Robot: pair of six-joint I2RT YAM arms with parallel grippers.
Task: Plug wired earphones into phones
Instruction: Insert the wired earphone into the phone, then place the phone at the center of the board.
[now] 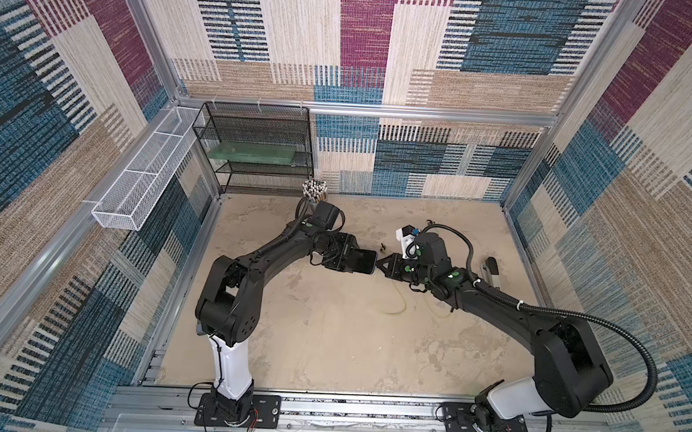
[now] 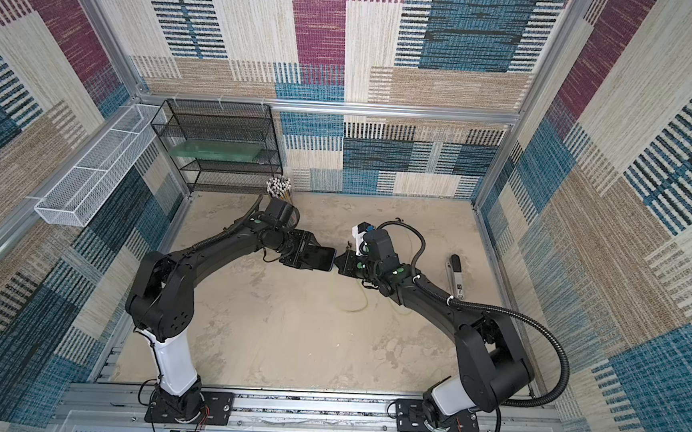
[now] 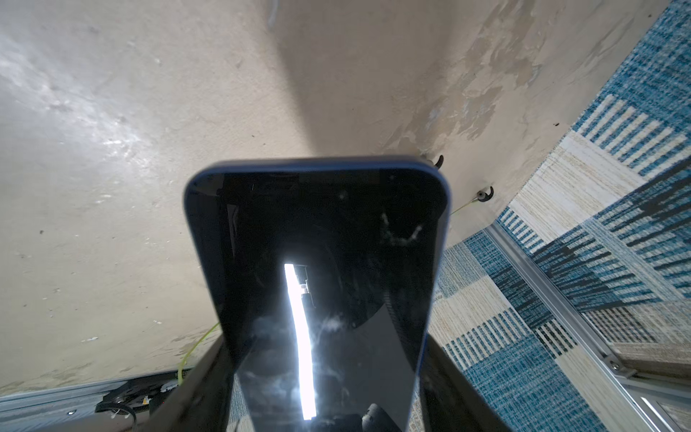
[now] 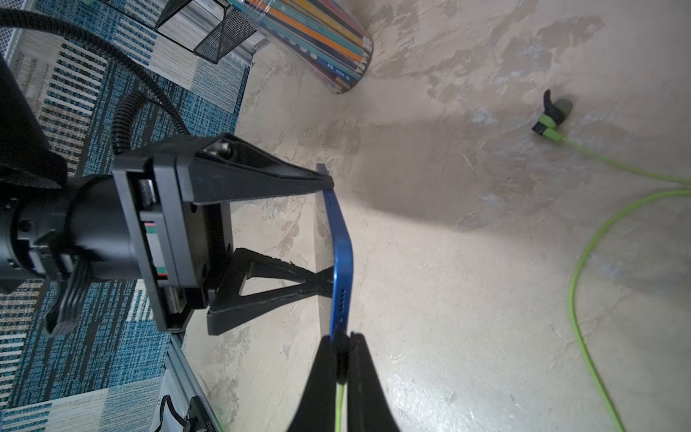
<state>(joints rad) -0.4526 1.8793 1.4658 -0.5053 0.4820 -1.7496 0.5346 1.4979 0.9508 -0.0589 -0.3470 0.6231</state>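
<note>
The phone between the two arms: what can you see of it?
The phone is a flat slab with rounded corners, a blue rim and a glossy, smudged black screen facing up. The left gripper clamps its long sides, holding it roughly level above the table. Small holes line its end edge, where the right gripper holds the earphones' black plug; whether it is seated is unclear.

no legible text; marks on pencils too blurred
</note>
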